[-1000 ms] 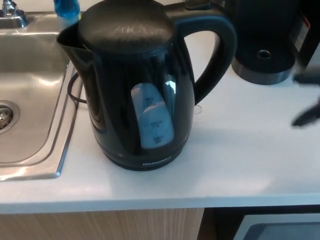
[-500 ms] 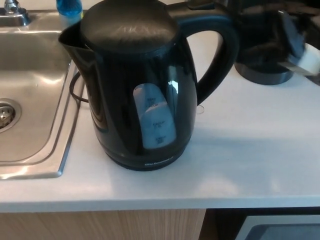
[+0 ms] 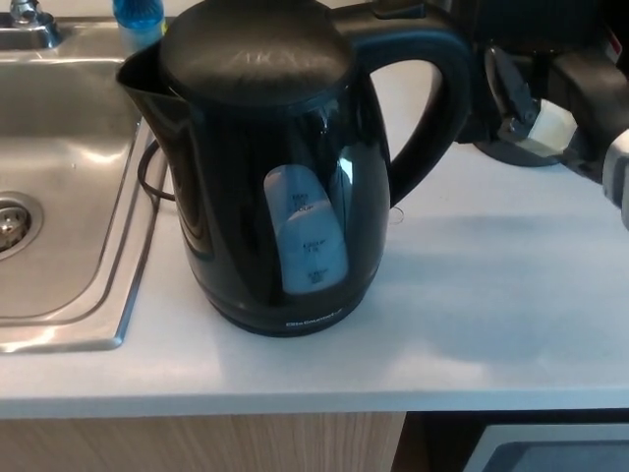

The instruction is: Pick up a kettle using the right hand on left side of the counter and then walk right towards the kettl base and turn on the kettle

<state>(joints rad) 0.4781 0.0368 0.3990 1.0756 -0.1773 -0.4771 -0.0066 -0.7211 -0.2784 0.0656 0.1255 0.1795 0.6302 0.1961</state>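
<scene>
From the head view I see my right hand (image 3: pixel 536 103) just right of the kettle (image 3: pixel 270 167) handle, not touching it; I cannot tell how far it's open. The kettle stands upright on the counter (image 3: pixel 491 295) beside the sink (image 3: pixel 59 167), its handle facing my hand.

Single head view — steeply downward, close over the counter (image 3: pixel 472 295) edge and sink (image 3: pixel 69 177).

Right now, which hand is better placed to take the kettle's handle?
Right. The right hand is beside the kettle handle, which faces its side. No left hand shows.
</scene>
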